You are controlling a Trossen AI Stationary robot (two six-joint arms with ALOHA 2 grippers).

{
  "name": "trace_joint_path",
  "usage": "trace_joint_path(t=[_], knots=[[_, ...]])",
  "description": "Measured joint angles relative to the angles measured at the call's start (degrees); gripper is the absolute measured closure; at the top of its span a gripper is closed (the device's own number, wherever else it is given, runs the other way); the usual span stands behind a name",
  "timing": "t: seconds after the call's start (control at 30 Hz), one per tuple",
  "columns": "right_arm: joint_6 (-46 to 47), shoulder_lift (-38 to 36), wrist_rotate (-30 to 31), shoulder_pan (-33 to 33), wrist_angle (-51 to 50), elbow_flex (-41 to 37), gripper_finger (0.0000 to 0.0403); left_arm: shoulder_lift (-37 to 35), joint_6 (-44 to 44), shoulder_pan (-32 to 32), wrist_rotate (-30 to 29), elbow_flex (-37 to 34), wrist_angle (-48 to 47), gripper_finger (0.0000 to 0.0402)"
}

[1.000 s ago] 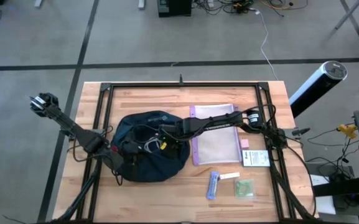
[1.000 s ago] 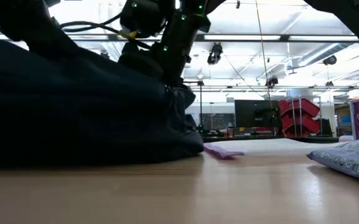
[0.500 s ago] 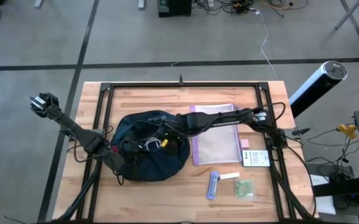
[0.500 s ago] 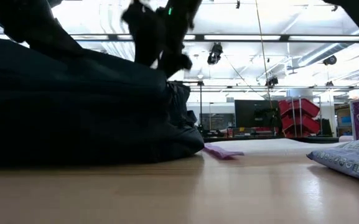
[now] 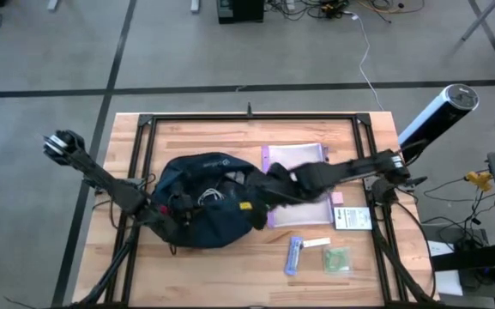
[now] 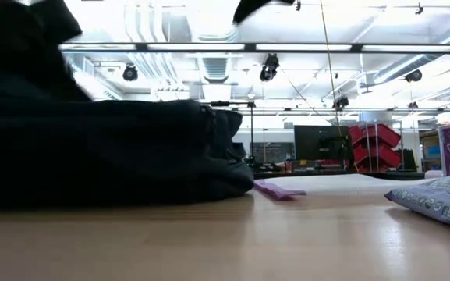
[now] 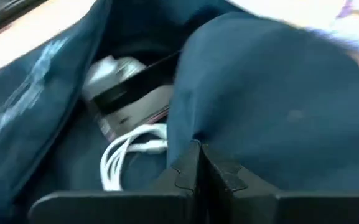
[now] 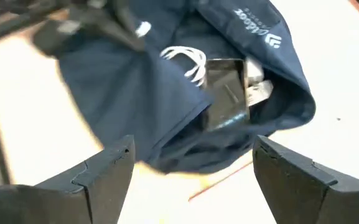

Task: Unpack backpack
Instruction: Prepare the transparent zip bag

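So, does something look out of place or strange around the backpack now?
Nothing stands out. The backpack lies open on the table, a white cable and a dark box inside; the pouch lies flat beside it.

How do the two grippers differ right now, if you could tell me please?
The left gripper has its jaws shut on the backpack fabric at the opening; the right gripper has its jaws open and empty. The left sits at the backpack; the right hangs above, apart from it. Both face the bag's opening.
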Motion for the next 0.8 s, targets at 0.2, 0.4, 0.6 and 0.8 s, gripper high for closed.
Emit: trace_joint_path(t=[0.2, 0.4, 0.6, 0.8], knots=[[4.54, -0.69, 5.50, 2.74, -5.31, -0.06, 0.0132, -3.06, -1.38, 0.12, 1.66, 0.20, -8.44, 0.0345], [-1.27, -0.62, 5.73, 1.87, -9.64, -0.21, 0.0126, -10.27, -12.06, 0.72, -3.05, 10.76, -40.58, 0.0232], [-5.77, -0.98, 8.74, 1.91, -26.03, -2.31, 0.0115, -15.55, -18.13, 0.67, -5.97, 20.30, -42.66, 0.0126], [-10.16, -11.72, 3.80, 4.07, -18.86, -19.81, 0.0115, -11.67, -2.91, 0.63, -6.08, 19.38, -7.24, 0.0092]])
